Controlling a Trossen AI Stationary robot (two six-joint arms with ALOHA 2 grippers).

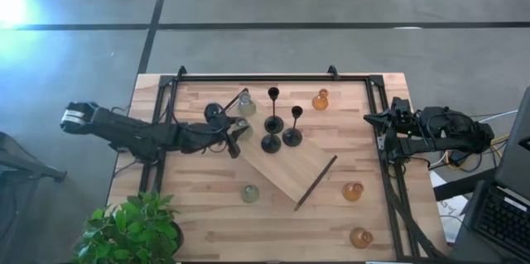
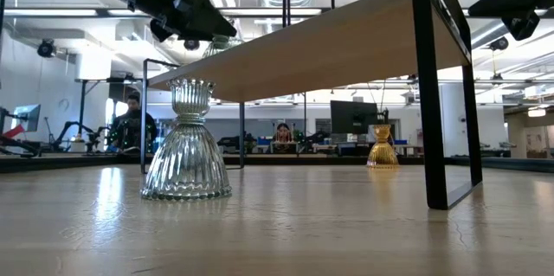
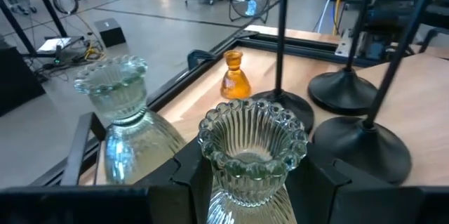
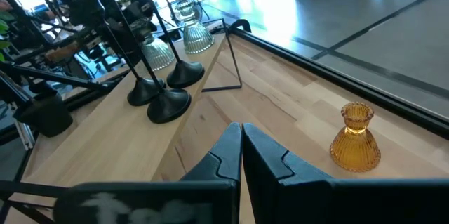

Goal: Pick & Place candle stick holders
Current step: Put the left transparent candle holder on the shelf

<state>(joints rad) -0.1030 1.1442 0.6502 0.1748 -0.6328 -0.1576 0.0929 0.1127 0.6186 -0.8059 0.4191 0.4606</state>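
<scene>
A raised wooden board [image 1: 319, 160] carries three black candle stick holders [image 1: 272, 123] and a pale green glass one [image 1: 246, 103]. My left gripper [image 1: 238, 132] is at the board's left end, shut on a second pale green holder [image 3: 252, 147], next to the standing green one [image 3: 119, 104]. A third green holder [image 2: 186, 146] and three amber ones [image 1: 353, 190] stand on the table by their bases. My right gripper [image 4: 240, 147] waits shut at the table's right edge. My left gripper pinches the pale green holder just below its scalloped rim [image 3: 249, 182], one finger [image 3: 186, 175] on each side. The fingers come nearly level from the table's left. The holder stands upright in the hold. Its base is hidden, so I cannot tell whether it rests on the board.
The board stands on black legs [image 2: 433, 94] above the table, with free room beneath it. A black leg frame stands at the board's right end. A potted plant [image 1: 132, 227] sits at the table's near left corner. People sit in the room beyond.
</scene>
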